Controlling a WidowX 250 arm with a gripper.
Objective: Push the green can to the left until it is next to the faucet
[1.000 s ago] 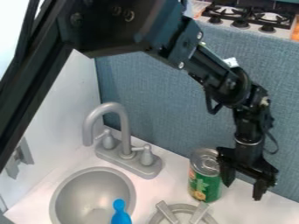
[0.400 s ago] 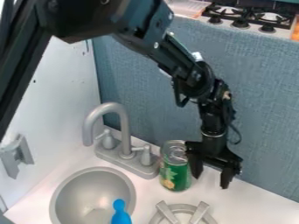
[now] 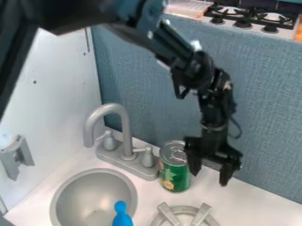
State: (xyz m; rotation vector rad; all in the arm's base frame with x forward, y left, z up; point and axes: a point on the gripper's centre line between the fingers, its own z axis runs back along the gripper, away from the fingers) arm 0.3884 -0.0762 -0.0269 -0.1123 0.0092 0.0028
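At the far left I see a grey bracket on the white side wall. Right of it, the round grey sink basin is set into the white countertop, and the knobbed top of a blue object shows over its front right part. The grey gooseneck faucet, with two handles on one base, stands behind the basin, close to the countertop's back left corner. Next comes the green food can with a silver top, upright near the countertop's back edge, just right of the faucet's base. In front of it lies a grey toy burner grate. My gripper hangs pointing down at the can's right side, its two fingers spread well apart with nothing between them; the nearer one is right by the can, and I can't tell whether they touch. Behind it rises the blue fabric panel, with a gas stovetop beyond at the upper right.
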